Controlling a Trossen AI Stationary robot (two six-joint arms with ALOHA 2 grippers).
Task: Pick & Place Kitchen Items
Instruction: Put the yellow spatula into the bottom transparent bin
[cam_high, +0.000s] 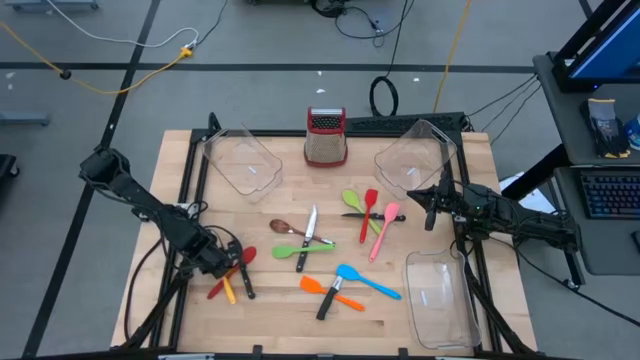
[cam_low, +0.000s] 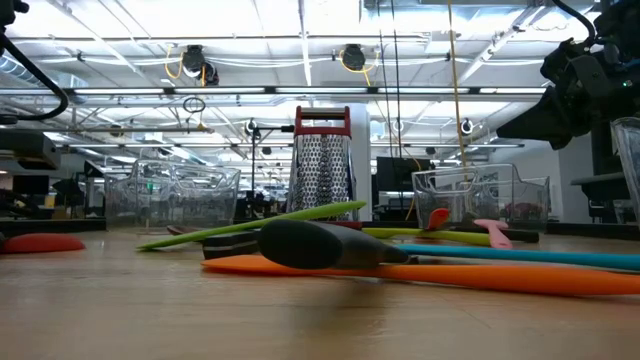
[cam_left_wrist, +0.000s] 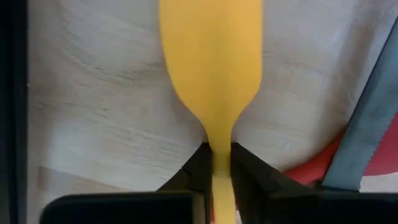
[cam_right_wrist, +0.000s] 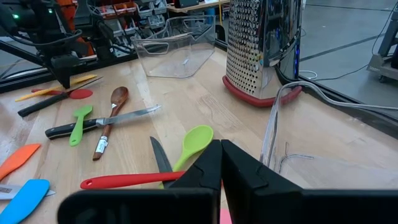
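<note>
My left gripper (cam_high: 224, 264) is at the table's near left, pointing down and shut on a yellow spatula (cam_left_wrist: 211, 68). Beside it lie a red spoon (cam_high: 246, 256) and a black-handled knife (cam_high: 245, 284). My right gripper (cam_high: 432, 206) is shut and empty above the table's right side, near a pink spatula (cam_high: 385, 230), a red spatula (cam_high: 370, 210) and a green spoon (cam_high: 354, 203). A brown spoon (cam_high: 284, 227), a knife (cam_high: 307, 238), a green spatula (cam_high: 306, 249), an orange spatula (cam_high: 328, 291) and a blue spatula (cam_high: 366, 281) lie flat mid-table. My left gripper pinches the yellow spatula's narrow neck (cam_left_wrist: 219, 144), where the blade meets the handle, between its two fingers. The fingers come from above, pointing down, and lie across the spatula. The blade (cam_left_wrist: 211, 56) sits flat over the wood; I cannot tell whether it is lifted clear.
Clear plastic bins stand at the far left (cam_high: 240, 160), the far right (cam_high: 415, 160) and the near right (cam_high: 440, 295). A steel box grater with a red top (cam_high: 326, 137) stands at the far middle. Bare wood shows along the near edge.
</note>
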